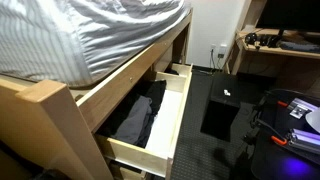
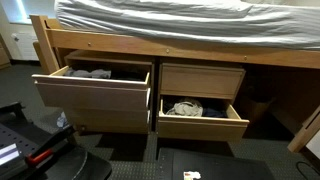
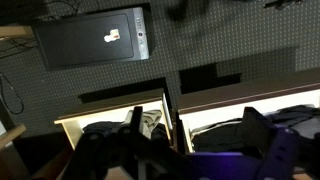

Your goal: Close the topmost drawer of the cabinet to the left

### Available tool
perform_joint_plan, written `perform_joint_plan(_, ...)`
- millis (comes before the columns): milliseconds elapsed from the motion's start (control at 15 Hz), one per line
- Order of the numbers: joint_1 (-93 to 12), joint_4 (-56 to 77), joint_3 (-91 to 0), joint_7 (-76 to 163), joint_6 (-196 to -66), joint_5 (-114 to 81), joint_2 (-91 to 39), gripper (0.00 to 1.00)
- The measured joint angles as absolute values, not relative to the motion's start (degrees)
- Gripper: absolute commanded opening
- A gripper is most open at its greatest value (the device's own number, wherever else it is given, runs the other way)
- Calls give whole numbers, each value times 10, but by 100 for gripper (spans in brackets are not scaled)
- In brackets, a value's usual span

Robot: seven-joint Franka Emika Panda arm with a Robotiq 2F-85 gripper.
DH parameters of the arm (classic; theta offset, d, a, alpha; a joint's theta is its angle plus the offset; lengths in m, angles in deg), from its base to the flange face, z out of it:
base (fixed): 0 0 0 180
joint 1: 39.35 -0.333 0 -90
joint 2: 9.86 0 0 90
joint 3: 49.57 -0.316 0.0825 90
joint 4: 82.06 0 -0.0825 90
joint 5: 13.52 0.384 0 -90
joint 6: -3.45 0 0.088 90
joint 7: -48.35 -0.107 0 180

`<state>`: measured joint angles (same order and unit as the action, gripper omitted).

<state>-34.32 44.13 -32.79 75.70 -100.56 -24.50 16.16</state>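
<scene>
Cabinet (image 2: 260, 55) of pale pine stood beneath a mattress (image 2: 180, 20). Its topmost drawer (image 2: 95, 95), seen in both exterior views (image 1: 172, 115), stood pulled well out, dark cloth inside. Black box unit (image 3: 95, 40) lay on the floor (image 3: 230, 40). Gripper (image 3: 195, 140) hung above the drawers, fingers spread wide, holding nothing.

An exterior view sits close beside the cabinet (image 1: 40, 130), looking along its front and down into the top drawer (image 1: 170, 115), desk (image 1: 275, 50) at 2 o'clock. An exterior view faces that cabinet (image 2: 190, 55) squarely from farther back, top drawer (image 2: 95, 95) at 9 o'clock. The wrist view looks down, seemingly over the same drawers, black box (image 3: 95, 38) at 10 o'clock.
</scene>
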Motion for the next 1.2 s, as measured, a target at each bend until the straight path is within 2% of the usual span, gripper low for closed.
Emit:
perform_joint_plan(800, -359, 399, -372, 725, -1002, -235, 116, 100)
perform_joint_plan(1200, -382, 396, -416, 723, -972, -234, -3, 100)
